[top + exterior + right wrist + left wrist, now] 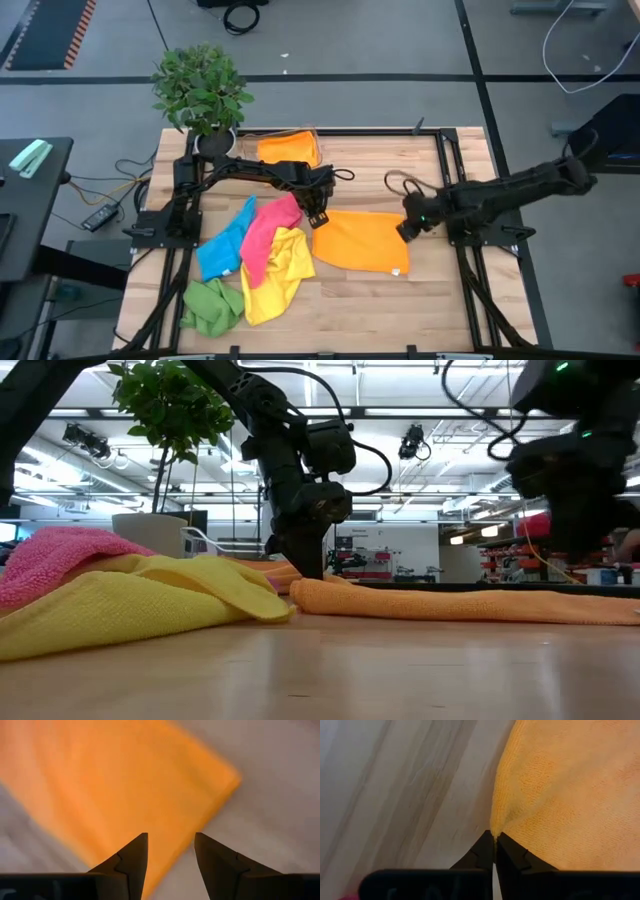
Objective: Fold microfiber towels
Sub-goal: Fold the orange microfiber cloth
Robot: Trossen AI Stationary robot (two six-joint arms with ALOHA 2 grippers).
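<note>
While left gripper (494, 836) pinches orange towel (368, 240) edge, right gripper (171, 851) spread.

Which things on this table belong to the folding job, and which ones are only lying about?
For the job:
- orange towel, its corner pinched by the left claw
- pink towel
- yellow towel
- blue towel
- green towel
- folded orange towel
- right claw, open

Lying about:
- potted plant

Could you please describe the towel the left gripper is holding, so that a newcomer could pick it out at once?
Start at the potted plant at the wooden table's far left corner, then come toward the table's middle. There the orange towel lies spread flat, with the left gripper pinching its corner. Unlike the crumpled pile of coloured towels beside it, it lies alone and smooth.
</note>
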